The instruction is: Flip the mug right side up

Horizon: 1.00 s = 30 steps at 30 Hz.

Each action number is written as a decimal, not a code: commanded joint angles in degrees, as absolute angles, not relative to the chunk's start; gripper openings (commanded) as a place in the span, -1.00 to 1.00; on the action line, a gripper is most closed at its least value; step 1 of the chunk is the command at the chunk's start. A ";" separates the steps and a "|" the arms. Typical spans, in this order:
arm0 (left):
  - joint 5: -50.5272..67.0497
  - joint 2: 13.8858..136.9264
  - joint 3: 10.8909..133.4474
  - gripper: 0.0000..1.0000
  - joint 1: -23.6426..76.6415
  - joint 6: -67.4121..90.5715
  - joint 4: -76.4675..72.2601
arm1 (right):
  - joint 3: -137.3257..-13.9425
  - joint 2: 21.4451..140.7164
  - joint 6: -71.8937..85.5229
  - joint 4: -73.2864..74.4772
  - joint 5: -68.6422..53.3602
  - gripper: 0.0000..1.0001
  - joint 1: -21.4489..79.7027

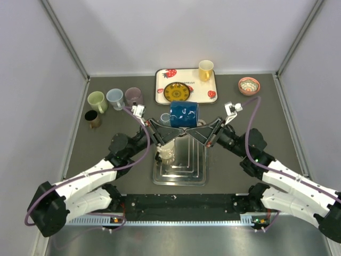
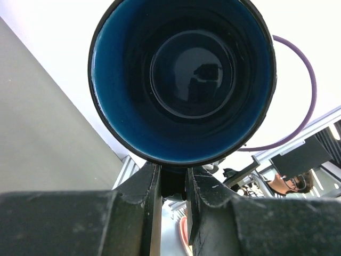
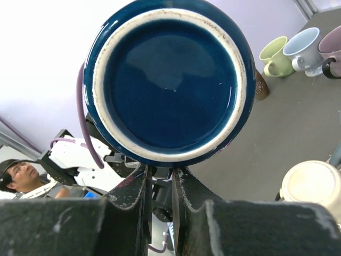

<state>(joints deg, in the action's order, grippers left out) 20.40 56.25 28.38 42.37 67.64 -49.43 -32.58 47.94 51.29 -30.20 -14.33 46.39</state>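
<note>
The dark blue mug (image 1: 184, 113) hangs on its side in mid-air over the metal rack, between both arms. In the left wrist view its open mouth (image 2: 184, 80) faces the camera. In the right wrist view I look at its base (image 3: 170, 80). My left gripper (image 1: 171, 131) reaches in from the left. Its jaws (image 2: 173, 178) are shut on a dark part under the rim, which looks like the handle. My right gripper (image 1: 196, 131) comes in from the right, shut (image 3: 160, 176) at the mug's lower edge.
A metal rack (image 1: 184, 170) below holds an upside-down cream cup (image 1: 166, 153). Green (image 1: 97, 101), pale blue (image 1: 114, 97) and mauve (image 1: 134, 96) mugs and a dark cup (image 1: 93, 118) stand back left. A strawberry tray (image 1: 162, 80) carries a yellow mug (image 1: 205, 69). A small bowl (image 1: 249, 85) sits back right.
</note>
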 commanded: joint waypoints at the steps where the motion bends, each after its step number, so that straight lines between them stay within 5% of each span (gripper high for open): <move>1: 17.14 52.83 31.64 -1.00 42.36 65.40 -51.17 | -34.89 47.55 45.44 -24.61 -17.93 -0.82 47.02; 10: 15.03 48.69 32.26 -1.00 42.45 56.87 -40.52 | -37.09 47.81 45.00 -22.94 -18.19 -0.37 47.02; 17: 12.66 47.29 29.79 -1.00 42.54 55.55 -39.65 | -38.49 48.16 44.65 -21.62 -18.81 -0.31 47.02; 30: -14.39 37.35 45.95 -1.00 42.10 27.28 1.73 | -38.14 40.35 39.47 -6.25 -15.82 -0.22 47.11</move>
